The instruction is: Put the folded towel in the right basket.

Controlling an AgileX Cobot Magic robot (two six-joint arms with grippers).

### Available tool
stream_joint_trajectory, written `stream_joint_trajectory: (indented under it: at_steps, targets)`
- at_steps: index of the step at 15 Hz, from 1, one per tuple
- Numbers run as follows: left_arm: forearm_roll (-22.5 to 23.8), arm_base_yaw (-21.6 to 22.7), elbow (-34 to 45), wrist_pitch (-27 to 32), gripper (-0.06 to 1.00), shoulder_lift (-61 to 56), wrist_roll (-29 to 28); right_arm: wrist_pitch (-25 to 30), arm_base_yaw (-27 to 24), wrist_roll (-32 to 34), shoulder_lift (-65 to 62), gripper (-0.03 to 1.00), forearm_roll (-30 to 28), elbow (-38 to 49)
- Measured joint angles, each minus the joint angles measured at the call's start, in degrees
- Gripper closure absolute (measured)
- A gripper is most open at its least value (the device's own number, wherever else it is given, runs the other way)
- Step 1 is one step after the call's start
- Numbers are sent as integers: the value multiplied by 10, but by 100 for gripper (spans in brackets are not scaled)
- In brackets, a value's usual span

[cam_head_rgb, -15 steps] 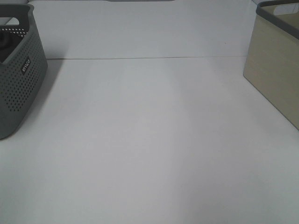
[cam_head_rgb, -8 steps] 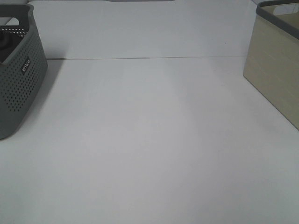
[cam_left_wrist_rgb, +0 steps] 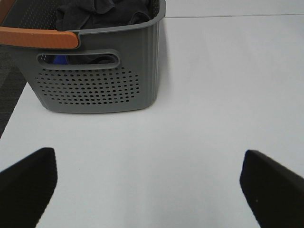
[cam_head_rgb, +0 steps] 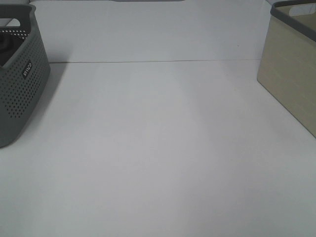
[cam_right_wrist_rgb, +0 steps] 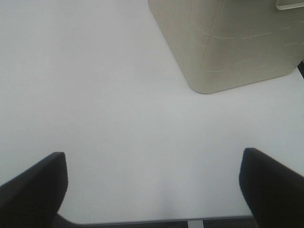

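The right basket (cam_head_rgb: 291, 64) is beige with a grey rim and stands at the right edge of the white table; it also shows in the right wrist view (cam_right_wrist_rgb: 232, 38). No folded towel shows on the table. The grey perforated left basket (cam_head_rgb: 19, 79) holds dark crumpled cloth (cam_left_wrist_rgb: 102, 12), seen in the left wrist view. My left gripper (cam_left_wrist_rgb: 149, 190) is open and empty, short of the grey basket (cam_left_wrist_rgb: 95, 71). My right gripper (cam_right_wrist_rgb: 152, 190) is open and empty over the table's near edge, short of the beige basket. Neither gripper shows in the exterior high view.
The white table (cam_head_rgb: 158, 148) has a thin seam line (cam_head_rgb: 158, 61) across its far part. The grey basket has an orange handle (cam_left_wrist_rgb: 38, 37). The table's edge (cam_right_wrist_rgb: 142, 222) shows in the right wrist view, and dark floor (cam_left_wrist_rgb: 7, 95) beside the grey basket in the left one.
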Motion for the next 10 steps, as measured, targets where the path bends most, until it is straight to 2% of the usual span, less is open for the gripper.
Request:
stream_joint_trajectory:
  at_steps: [10]
  targets:
    - [0, 0, 0, 0, -5, 0, 0, 3, 0, 2, 0, 2, 1, 10]
